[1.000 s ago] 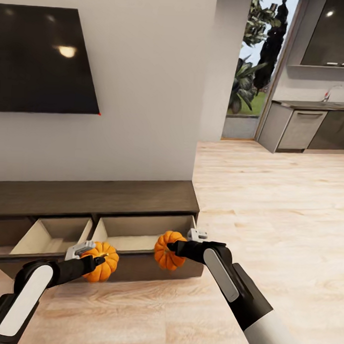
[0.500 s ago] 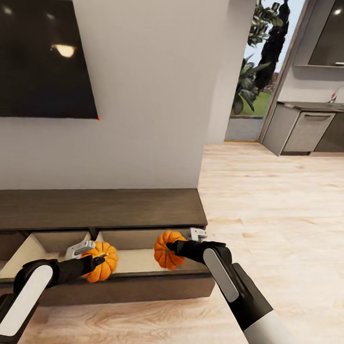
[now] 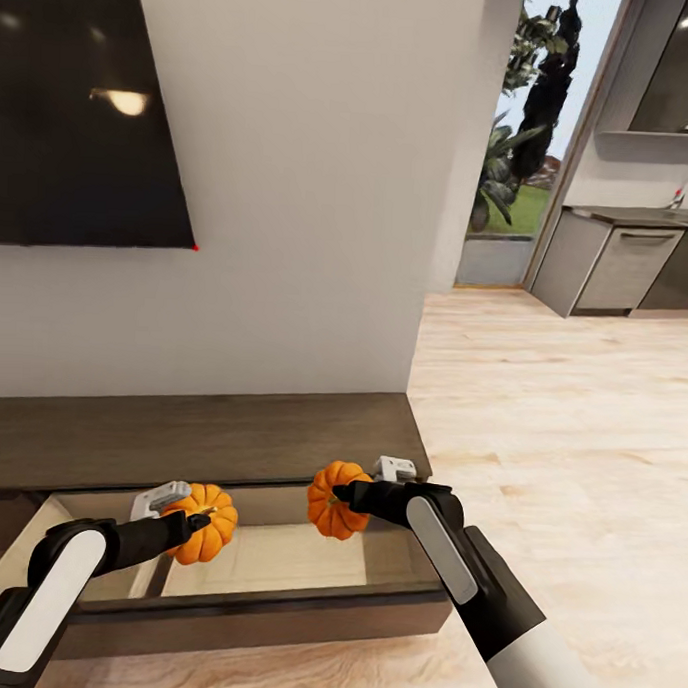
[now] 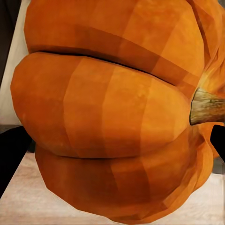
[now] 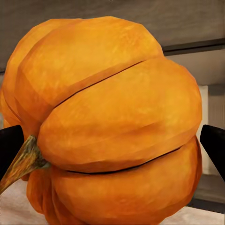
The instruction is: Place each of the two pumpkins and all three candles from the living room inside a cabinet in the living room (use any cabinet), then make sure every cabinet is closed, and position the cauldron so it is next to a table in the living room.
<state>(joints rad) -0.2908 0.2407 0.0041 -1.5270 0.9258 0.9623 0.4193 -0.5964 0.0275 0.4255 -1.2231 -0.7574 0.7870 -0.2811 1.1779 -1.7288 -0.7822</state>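
Both pumpkins are held over the open drawers of the cabinet (image 3: 210, 438), one (image 3: 204, 523) clamped in the left gripper (image 3: 194, 521), the other (image 3: 335, 499) in the right gripper (image 3: 344, 492); releasing them, candles, closing and cauldron remain

White wall (image 3: 311, 182), dark TV (image 3: 83, 122), pale wood floor (image 3: 580, 444).

A long dark-brown cabinet (image 3: 210, 433) was seen standing on the pale wood floor (image 3: 561, 414) against the wall, its flat top bare and its two drawers (image 3: 264, 566) pulled open, pale insides exposed.
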